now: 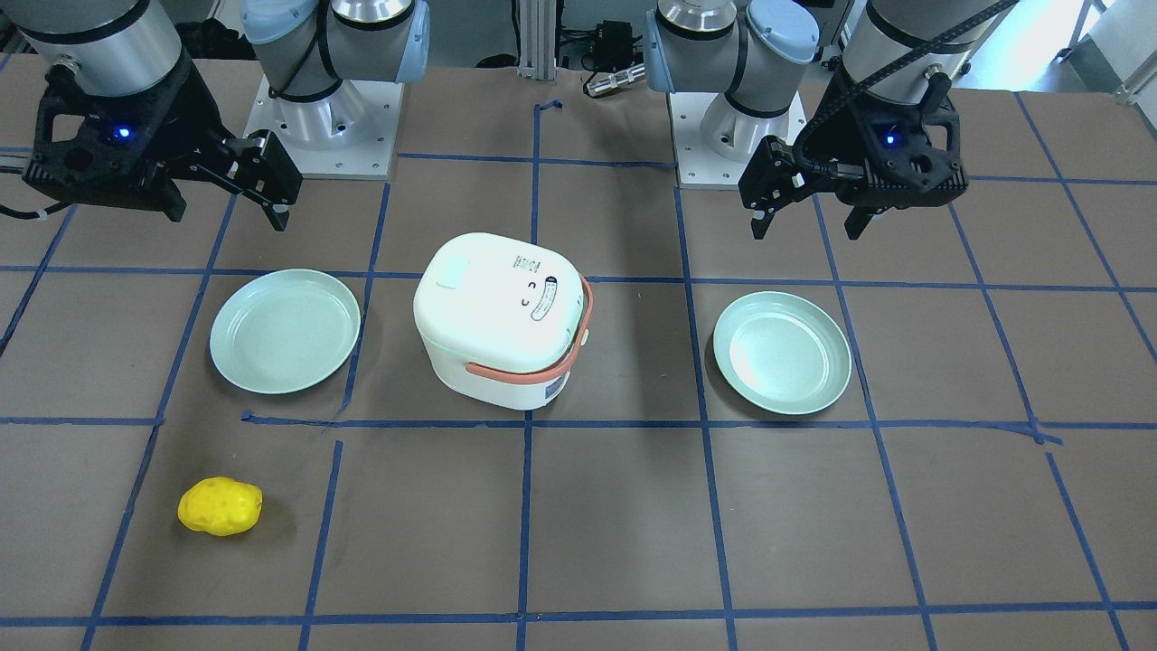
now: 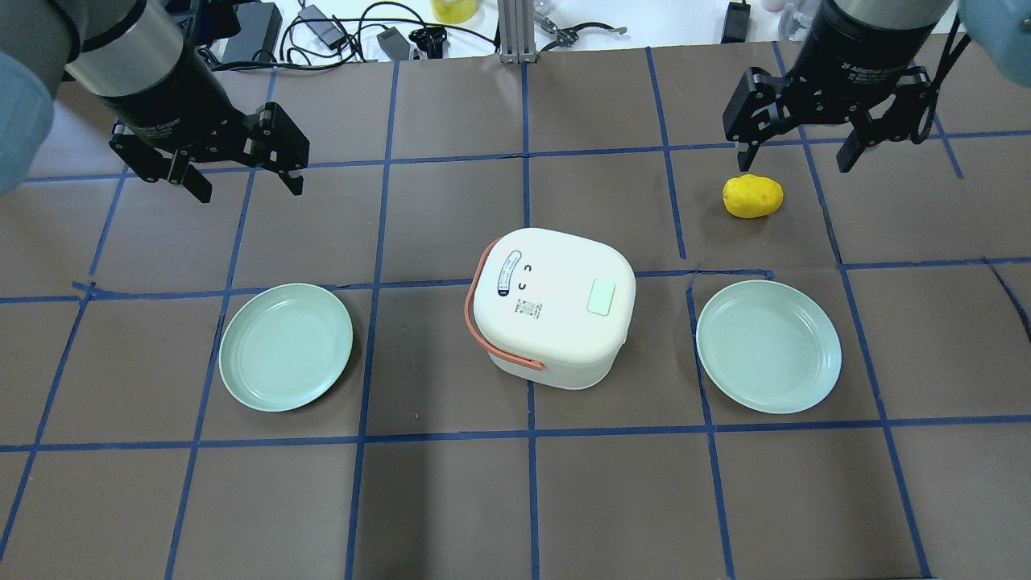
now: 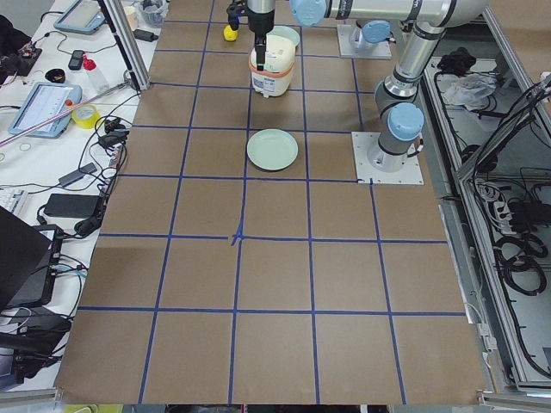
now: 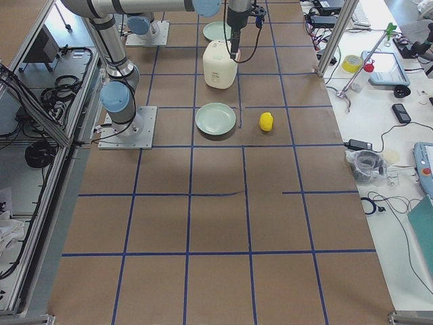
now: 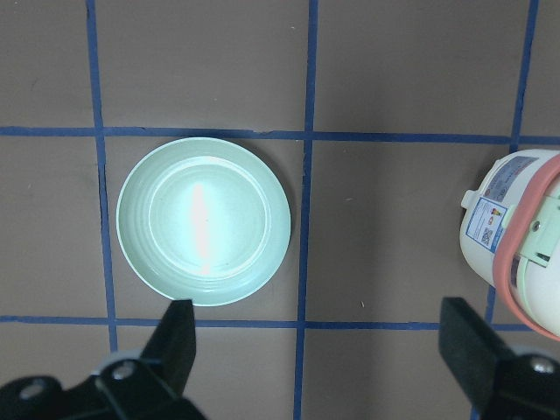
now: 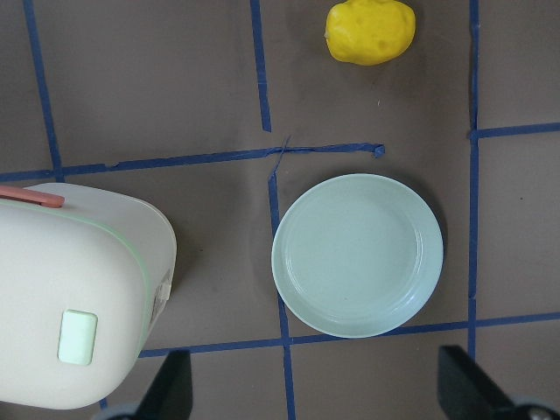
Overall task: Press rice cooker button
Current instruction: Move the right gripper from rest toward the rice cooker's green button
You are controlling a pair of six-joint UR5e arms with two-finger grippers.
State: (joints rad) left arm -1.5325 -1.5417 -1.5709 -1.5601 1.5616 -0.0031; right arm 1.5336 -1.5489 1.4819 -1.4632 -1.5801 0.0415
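Note:
The white rice cooker (image 2: 552,302) with its coral-orange handle stands closed at the table's middle, and it also shows in the front view (image 1: 502,316). Its pale green button (image 2: 602,296) sits on the lid top toward my right side, and it shows in the right wrist view (image 6: 77,337) too. My left gripper (image 2: 248,181) is open and empty, hovering well back and left of the cooker. My right gripper (image 2: 796,161) is open and empty, hovering far right of it. Neither gripper touches the cooker.
A pale green plate (image 2: 286,346) lies left of the cooker and another plate (image 2: 769,346) lies right of it. A yellow potato-like object (image 2: 752,196) lies just beyond the right plate. The brown table bears a blue tape grid.

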